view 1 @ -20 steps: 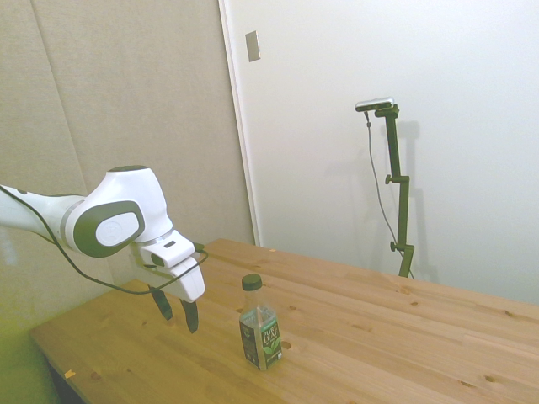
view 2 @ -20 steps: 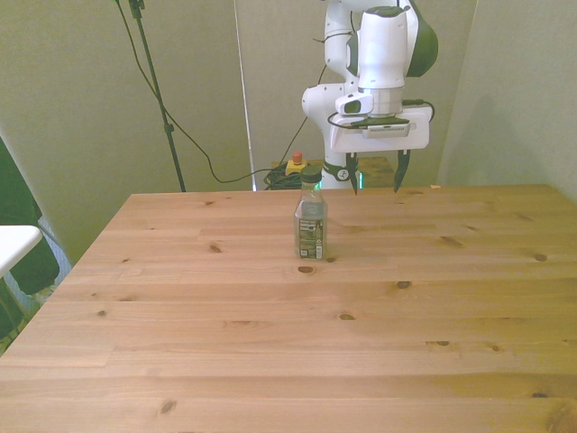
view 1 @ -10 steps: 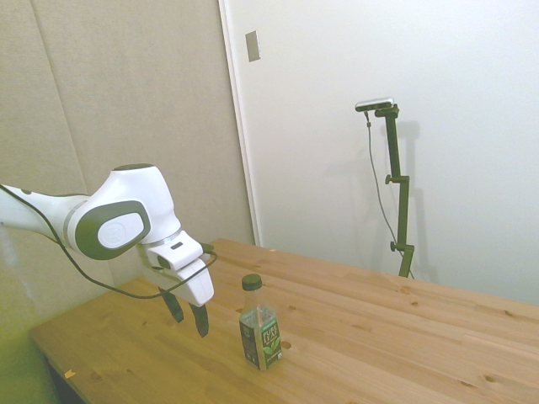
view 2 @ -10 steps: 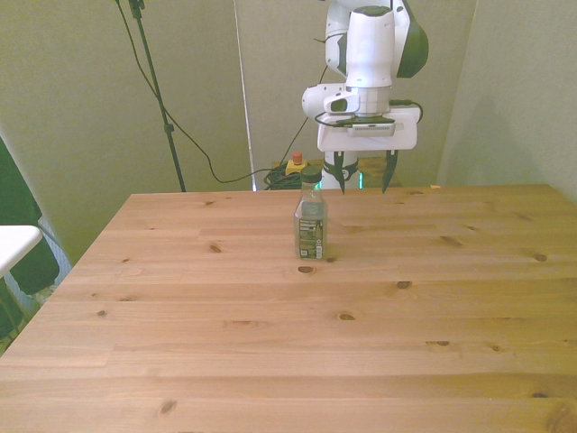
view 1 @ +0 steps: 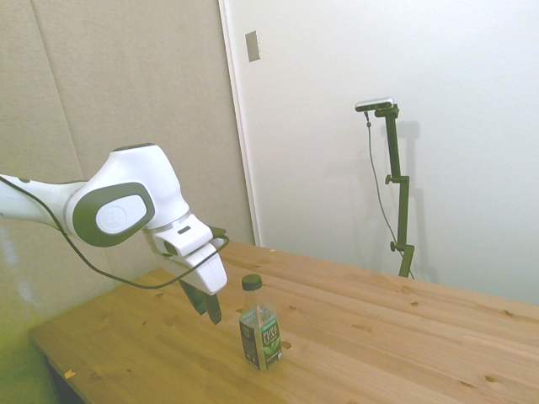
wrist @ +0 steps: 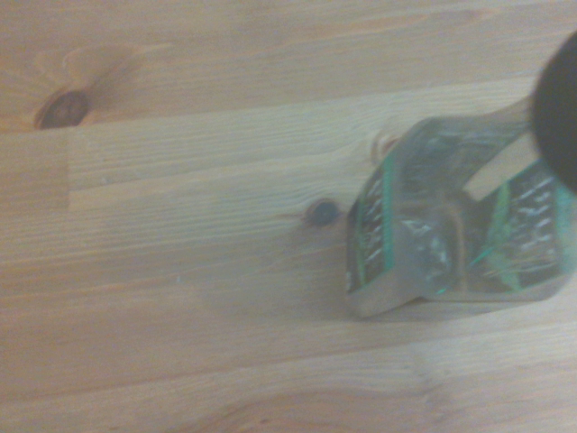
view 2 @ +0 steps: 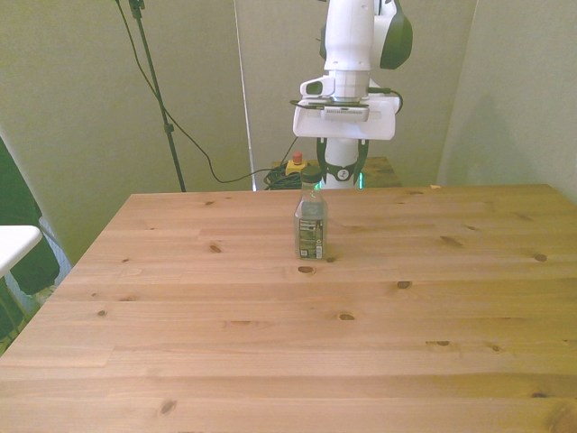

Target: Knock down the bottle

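The bottle (view 1: 259, 326) stands upright on the wooden worktop (view 1: 354, 337), dark green cap on top, green label with white lettering facing the side camera. In the front view the bottle (view 2: 311, 219) sits toward the far edge of the worktop (view 2: 297, 334), a little to the front view's left of the middle, with a small dark knot in the wood just in front of its base. The end effector (view 1: 205, 305) hangs just beside the bottle, on the side nearer the arm's base, its dark fingers pointing down and reaching to about cap-and-shoulder height; a gap shows between them and the bottle, so no contact. From the front the end effector (view 2: 341, 173) sits just behind the bottle and slightly to the front view's right of it, the white flange above cap level. The fingers stand well apart, with a wide space between; nothing is held between them. A black cable loops along the white arm (view 1: 109, 215) down to the wrist. From the wrist camera the bottle (wrist: 451, 225) appears blurred, seen from above, the dark cap a smudge at the picture's edge and the knot beside its base.
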### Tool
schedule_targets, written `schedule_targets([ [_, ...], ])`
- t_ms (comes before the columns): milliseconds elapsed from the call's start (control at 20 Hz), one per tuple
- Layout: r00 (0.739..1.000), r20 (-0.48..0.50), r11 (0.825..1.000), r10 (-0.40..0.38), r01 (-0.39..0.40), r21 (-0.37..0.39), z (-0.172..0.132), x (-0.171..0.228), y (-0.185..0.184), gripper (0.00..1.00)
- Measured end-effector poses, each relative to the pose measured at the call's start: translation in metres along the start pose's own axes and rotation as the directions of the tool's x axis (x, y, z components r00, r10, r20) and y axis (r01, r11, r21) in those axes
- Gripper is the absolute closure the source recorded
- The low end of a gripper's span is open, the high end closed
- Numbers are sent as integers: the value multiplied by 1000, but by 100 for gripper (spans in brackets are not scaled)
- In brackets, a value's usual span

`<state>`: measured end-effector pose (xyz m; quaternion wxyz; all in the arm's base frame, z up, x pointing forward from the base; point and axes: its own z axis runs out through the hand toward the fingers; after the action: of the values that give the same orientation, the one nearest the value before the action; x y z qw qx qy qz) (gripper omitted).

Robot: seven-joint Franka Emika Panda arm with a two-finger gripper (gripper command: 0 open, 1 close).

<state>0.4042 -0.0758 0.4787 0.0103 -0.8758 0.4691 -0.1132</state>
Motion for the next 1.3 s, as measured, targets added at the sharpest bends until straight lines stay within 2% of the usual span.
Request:
schedule_targets([
  [300, 999, -26, 1000, 31, -31, 8, -16, 19, -1, 100],
  [650, 995, -40, 996, 90, -90, 7, -17, 56, -24, 100],
  [950, 983, -74, 986, 169, -169, 12, -6, 92, -73, 100],
  [1300, 975, -85, 978, 206, -204, 38, 29, 120, -135, 100],
])
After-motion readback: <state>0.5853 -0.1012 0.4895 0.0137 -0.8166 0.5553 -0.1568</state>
